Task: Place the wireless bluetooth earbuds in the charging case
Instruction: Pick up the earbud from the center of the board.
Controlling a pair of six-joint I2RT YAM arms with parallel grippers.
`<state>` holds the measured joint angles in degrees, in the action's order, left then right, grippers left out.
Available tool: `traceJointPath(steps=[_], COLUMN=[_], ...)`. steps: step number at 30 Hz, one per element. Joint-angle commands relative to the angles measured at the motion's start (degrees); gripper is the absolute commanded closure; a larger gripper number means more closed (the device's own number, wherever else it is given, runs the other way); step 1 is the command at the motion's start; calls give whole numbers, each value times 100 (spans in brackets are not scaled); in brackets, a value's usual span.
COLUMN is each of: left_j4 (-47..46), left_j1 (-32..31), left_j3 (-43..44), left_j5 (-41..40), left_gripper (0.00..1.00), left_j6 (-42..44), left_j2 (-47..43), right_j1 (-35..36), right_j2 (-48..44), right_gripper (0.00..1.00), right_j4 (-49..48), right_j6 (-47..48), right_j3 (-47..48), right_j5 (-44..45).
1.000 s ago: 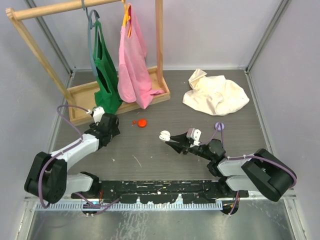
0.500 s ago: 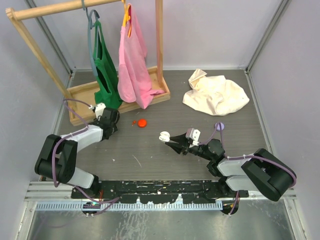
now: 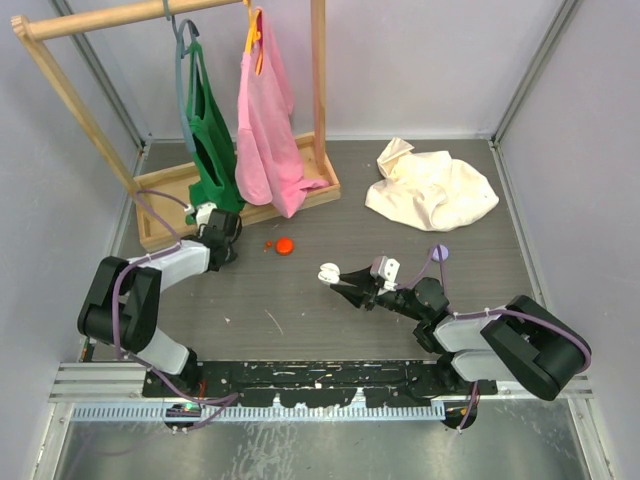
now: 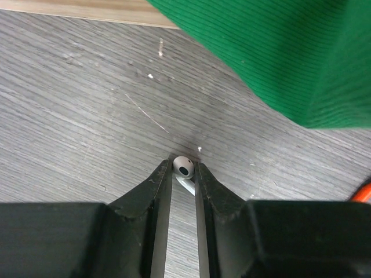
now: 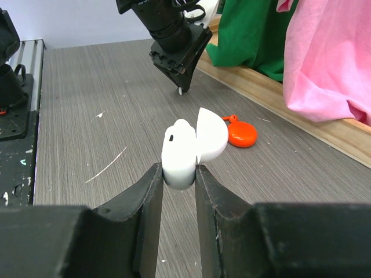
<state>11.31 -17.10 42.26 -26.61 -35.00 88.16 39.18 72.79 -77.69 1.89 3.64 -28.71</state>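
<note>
A white earbud [image 4: 184, 167] is pinched between the tips of my left gripper [image 4: 184, 172], which is shut on it just above the table, beside the green bag. The same gripper [image 5: 181, 86] shows in the right wrist view, pointing down with a white bit at its tip. My right gripper [image 5: 178, 172] is shut on the white charging case [image 5: 178, 152], whose lid [image 5: 211, 138] stands open. It holds the case [image 3: 329, 270] over the middle of the table. A red round case [image 3: 285, 244] lies between the arms with a tiny red bit [image 3: 268, 245] next to it.
A wooden rack [image 3: 160, 195] at the back left carries a green bag [image 3: 212, 150] and a pink bag [image 3: 265, 120]. A cream cloth [image 3: 430, 185] lies at the back right. A lilac round case [image 3: 439, 253] sits near the right arm.
My left gripper has moved toward the rack and the green bag, and its jaws have closed on the white earbud. The right arm and the case have not moved.
</note>
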Motion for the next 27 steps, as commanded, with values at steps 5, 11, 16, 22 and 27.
traceJointPath(steps=[5, 11, 16, 22, 27], left_j4=[631, 987, 1226, 1542, 2004], left_j1=[-454, -1476, -2272, -2902, -3211], left_j3=[390, 583, 641, 711, 977], left_j5=[518, 703, 790, 1053, 824], left_gripper=[80, 82, 81, 79, 76], left_j6=[395, 787, 1277, 1596, 1453], left_j2=[69, -38, -194, -191, 112], right_j1=[23, 20, 25, 28, 22], right_j2=[-77, -160, -184, -219, -229], right_gripper=[92, 92, 92, 92, 92], right_j4=[-255, -247, -246, -247, -247], right_j6=[130, 152, 167, 165, 185], right_j3=[157, 124, 106, 92, 84], right_j5=[147, 266, 317, 348, 403])
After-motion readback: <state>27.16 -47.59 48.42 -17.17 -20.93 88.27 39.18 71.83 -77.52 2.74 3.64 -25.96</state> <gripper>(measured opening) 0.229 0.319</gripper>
